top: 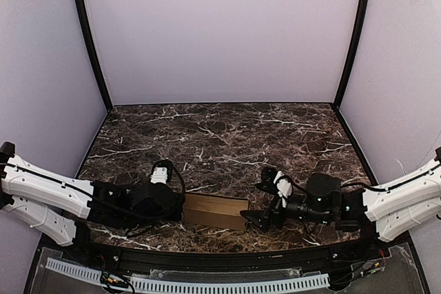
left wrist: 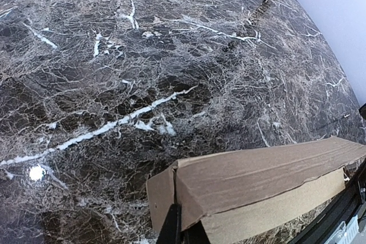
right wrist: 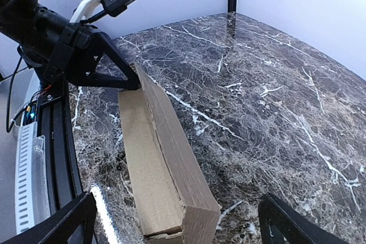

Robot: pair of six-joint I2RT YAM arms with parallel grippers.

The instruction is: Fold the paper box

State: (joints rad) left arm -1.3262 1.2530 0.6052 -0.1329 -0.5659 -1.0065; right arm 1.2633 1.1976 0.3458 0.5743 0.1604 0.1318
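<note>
The paper box (top: 215, 211) lies at the near edge of the marble table (top: 227, 135), seen from above. Left wrist: my left gripper (left wrist: 173, 224) clamps its end flap (left wrist: 161, 198). Right wrist: my right gripper (right wrist: 177, 221) gapes wide, empty. Light, crushable cardboard, I judge; pinch beside creases.

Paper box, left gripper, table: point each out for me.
paper box (top: 215, 210): top view, middle of its top face.
left gripper (right wrist: 135, 83): right wrist view, fingertips clamped on the box's far end.
table (top: 227, 135): top view, bare marble behind the box.
</note>
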